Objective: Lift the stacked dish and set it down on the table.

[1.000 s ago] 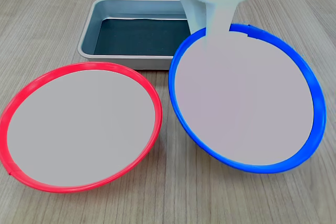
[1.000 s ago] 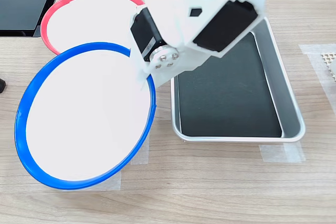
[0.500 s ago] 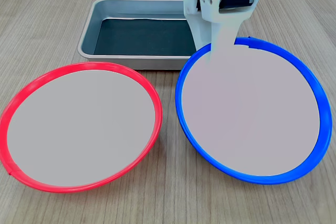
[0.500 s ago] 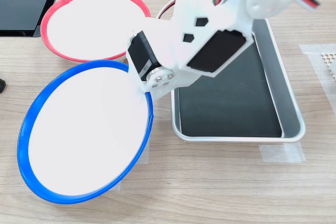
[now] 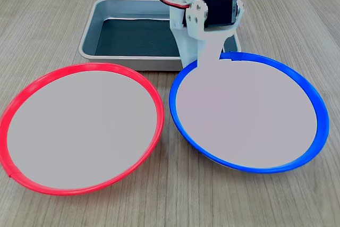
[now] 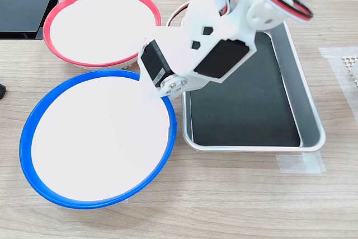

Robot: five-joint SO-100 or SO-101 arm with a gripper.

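I have the blue dish [image 5: 247,115] by its far edge, my gripper [image 5: 210,59] pinched onto the rim nearest the tray [image 5: 106,9]; one white finger lies down across the inside of the dish, and the other I take to be under the rim, out of sight, so the jaws are closed on the dish. In both exterior views the dish sits just beside the red dish [image 6: 100,23], apart from it and no longer stacked on anything. It lies low over the table [image 5: 175,200], nearly level, and I cannot tell from either view whether its base is fully down or a shade above the wood. So I judge this the last of the set-down: the carrying is done and only the release is left. The next move calls for easing down until the dish rests flat, then spreading the jaws slowly so the rim does not catch and tip, and lifting straight up and back, clear of the tray wall close behind me.
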